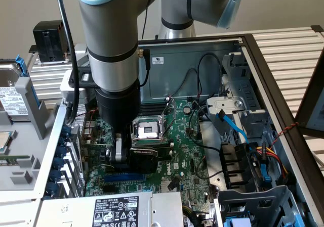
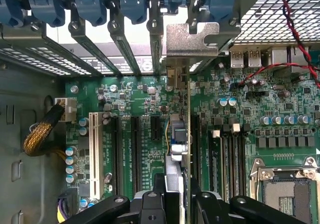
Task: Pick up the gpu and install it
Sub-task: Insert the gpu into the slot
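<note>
Computer case [image 1: 174, 73] is laid open on its side, and most of the exterior view is taken up by it. The robot arm [image 1: 109, 40] is lowered into it from above, on the exterior view's left. The green motherboard [image 1: 190, 151] is spread across the case floor, with a power supply [image 1: 114, 210] bearing a white label seen along the near edge. The gpu [image 1: 147, 160] is held by the gripper [image 1: 132, 157] just above or at the board, beside the open CPU socket [image 1: 147, 131], with its black shroud turned towards the exterior view's right.

In the wrist view the gpu [image 2: 178, 134] is seen edge-on and upright, lined up with one of the long expansion slots on the motherboard [image 2: 145, 109]. Whether it is seated in that slot cannot be told. Its silver end bracket [image 2: 192, 42] is placed at the rear slot openings, among the blue retainers [image 2: 90, 4]. The gripper [image 2: 177, 206] is closed around the card, which is pinched between the black fingers [image 2: 150, 206] from both faces. A white slot [image 2: 93, 149] is well apart from the card.
</note>
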Robot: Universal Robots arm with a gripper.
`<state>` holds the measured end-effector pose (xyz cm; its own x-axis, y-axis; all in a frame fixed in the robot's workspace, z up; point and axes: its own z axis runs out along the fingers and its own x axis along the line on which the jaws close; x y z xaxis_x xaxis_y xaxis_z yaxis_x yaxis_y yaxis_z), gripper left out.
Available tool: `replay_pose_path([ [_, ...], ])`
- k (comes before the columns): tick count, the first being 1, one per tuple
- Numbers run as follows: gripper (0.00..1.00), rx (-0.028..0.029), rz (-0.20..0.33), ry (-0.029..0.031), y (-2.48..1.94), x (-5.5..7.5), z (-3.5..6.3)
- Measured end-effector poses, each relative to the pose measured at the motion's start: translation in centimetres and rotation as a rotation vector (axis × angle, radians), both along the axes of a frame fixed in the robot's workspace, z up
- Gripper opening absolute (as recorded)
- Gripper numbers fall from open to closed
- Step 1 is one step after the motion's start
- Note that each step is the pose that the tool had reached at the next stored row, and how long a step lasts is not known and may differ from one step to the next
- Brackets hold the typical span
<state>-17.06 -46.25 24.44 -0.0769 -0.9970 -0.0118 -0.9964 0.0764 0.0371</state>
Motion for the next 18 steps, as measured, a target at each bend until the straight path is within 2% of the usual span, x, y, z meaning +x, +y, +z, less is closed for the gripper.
replay_pose_path([
  [18,0.28,-0.0007,0.000,-0.0001,0.00,0.13,-0.16],
])
